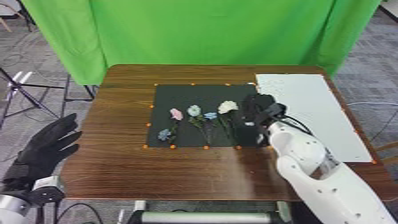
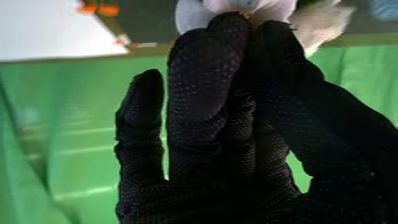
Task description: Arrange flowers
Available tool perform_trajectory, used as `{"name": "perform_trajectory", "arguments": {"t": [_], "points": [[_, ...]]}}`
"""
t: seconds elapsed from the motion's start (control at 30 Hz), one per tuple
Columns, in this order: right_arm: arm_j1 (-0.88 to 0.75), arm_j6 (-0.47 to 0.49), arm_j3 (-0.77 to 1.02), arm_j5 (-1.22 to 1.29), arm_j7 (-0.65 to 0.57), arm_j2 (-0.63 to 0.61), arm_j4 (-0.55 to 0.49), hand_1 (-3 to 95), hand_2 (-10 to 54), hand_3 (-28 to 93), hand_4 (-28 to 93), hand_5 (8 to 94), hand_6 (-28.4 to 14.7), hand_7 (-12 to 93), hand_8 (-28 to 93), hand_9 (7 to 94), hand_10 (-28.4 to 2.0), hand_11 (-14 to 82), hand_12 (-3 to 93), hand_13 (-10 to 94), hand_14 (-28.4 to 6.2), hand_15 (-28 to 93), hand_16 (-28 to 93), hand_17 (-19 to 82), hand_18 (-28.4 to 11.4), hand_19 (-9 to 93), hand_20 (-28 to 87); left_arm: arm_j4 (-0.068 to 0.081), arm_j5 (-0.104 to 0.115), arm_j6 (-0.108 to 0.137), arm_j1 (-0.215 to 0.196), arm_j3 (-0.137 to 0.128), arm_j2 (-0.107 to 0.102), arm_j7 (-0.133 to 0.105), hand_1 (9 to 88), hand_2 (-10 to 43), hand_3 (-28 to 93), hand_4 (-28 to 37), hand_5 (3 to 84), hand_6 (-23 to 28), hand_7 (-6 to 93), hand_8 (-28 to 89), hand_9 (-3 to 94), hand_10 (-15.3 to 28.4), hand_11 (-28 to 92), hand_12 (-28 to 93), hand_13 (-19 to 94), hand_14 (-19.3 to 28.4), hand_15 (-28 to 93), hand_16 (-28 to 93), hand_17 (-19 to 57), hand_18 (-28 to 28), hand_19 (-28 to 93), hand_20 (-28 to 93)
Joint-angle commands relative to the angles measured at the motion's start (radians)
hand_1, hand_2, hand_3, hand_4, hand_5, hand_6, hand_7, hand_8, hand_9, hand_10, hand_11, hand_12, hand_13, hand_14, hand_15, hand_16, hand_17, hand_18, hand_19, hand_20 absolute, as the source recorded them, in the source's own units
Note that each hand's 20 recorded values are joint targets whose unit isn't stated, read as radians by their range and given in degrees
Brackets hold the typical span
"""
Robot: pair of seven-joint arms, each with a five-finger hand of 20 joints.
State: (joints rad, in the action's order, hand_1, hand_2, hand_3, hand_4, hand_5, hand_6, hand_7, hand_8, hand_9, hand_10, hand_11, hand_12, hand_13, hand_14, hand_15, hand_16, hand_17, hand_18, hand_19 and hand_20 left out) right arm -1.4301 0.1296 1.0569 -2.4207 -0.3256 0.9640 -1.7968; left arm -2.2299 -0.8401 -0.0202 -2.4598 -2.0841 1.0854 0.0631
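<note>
Here, right robot hand (image 1: 258,105) pinches pale flower (image 2: 192,17); mat (image 1: 178,94) beneath.

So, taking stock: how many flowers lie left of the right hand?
5: blue flower nearest the robot; beyond, left to right, pink one, pale one, second blue one, white one. More may hide.

The curtain (image 1: 222,35) I see is bright green, the table (image 1: 160,175) brown with darker grain. Orange dots (image 1: 173,146) edge the near-black mat (image 1: 187,91); the board (image 1: 306,95) is white. There's a pink flower (image 1: 177,114), a pale mint flower (image 1: 194,109), a cream flower (image 1: 227,106) and dusty blue blooms (image 1: 164,134). The right hand (image 1: 257,106) is black, finely speckled; the left hand (image 1: 44,145), plain black.
</note>
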Motion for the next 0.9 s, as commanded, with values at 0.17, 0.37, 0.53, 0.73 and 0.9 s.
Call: {"name": "perform_trajectory", "arguments": {"t": [0.17, 0.37, 0.53, 0.73, 0.9], "points": [[-0.022, 0.046, -0.026, -0.024, 0.022, 0.008, -0.01, 51.2, -9.5, 83, -28, 69.3, 3.5, 53, -3, 86.6, -4.8, 18.6, 52.3, 83, 2.8, 43, 44, 29, -16.9, 73, 46, -0.001, -0.002, -0.005, -0.006, -0.001, 0.006, 0.008, 25.1, 0.3, 70, -27.6, 20.9, 1.1, 21.7, -11, 18.8, 9.3, 10, 19, 13, 12.8, 19, 5, -13.3, 18.4, 36, 8], [-0.026, 0.039, -0.029, -0.03, 0.02, 0.014, -0.007, 48.9, -9.5, 82, -28, 63.6, 3.7, 49, -3, 82.6, -4.7, 18.3, 51.6, 80, 3.4, 44, 44, 27, -17.1, 73, 46, 0.0, -0.002, -0.006, -0.003, 0.002, 0.003, 0.01, 25.1, 0.3, 70, -27.6, 20.9, 1.1, 21.7, -11, 18.8, 9.2, 10, 19, 13, 12.7, 19, 5, -13.3, 18.4, 36, 8], [-0.021, 0.037, -0.028, -0.051, 0.013, 0.013, 0.0, 45.8, -9.5, 81, -28, 60.1, 3.8, 43, -6, 80.8, -5.2, 18.6, 50.7, 78, 2.6, 46, 42, 26, -17.4, 73, 47, 0.0, -0.003, -0.009, -0.004, 0.002, 0.002, 0.013, 25.2, 0.3, 70, -27.7, 20.9, 1.1, 21.6, -11, 18.8, 9.2, 10, 19, 13, 12.7, 19, 5, -13.3, 18.4, 36, 8], [-0.02, 0.017, -0.015, -0.058, 0.002, 0.012, 0.007, 43.0, -9.5, 80, -28, 58.0, 4.8, 29, -14, 79.3, -5.6, 19.1, 48.9, 76, 0.7, 50, 37, 24, -17.9, 73, 48, 0.001, -0.002, -0.01, -0.004, -0.001, -0.002, 0.014, 25.1, 0.3, 70, -27.6, 20.9, 1.1, 21.7, -11, 18.8, 9.2, 10, 19, 13, 12.8, 19, 5, -13.3, 18.4, 36, 8], [-0.031, 0.019, 0.008, -0.06, 0.01, 0.014, -0.003, 39.3, -9.5, 82, -28, 53.6, 4.3, 26, -16, 75.5, -6.5, 25.6, 43.2, 75, -0.6, 54, 32, 23, -18.4, 73, 49, 0.001, -0.001, -0.014, -0.002, 0.0, -0.005, 0.016, 25.2, 0.3, 70, -27.8, 20.9, 1.1, 21.6, -11, 18.8, 9.2, 10, 19, 13, 12.7, 19, 5, -13.3, 18.4, 36, 8]]}}
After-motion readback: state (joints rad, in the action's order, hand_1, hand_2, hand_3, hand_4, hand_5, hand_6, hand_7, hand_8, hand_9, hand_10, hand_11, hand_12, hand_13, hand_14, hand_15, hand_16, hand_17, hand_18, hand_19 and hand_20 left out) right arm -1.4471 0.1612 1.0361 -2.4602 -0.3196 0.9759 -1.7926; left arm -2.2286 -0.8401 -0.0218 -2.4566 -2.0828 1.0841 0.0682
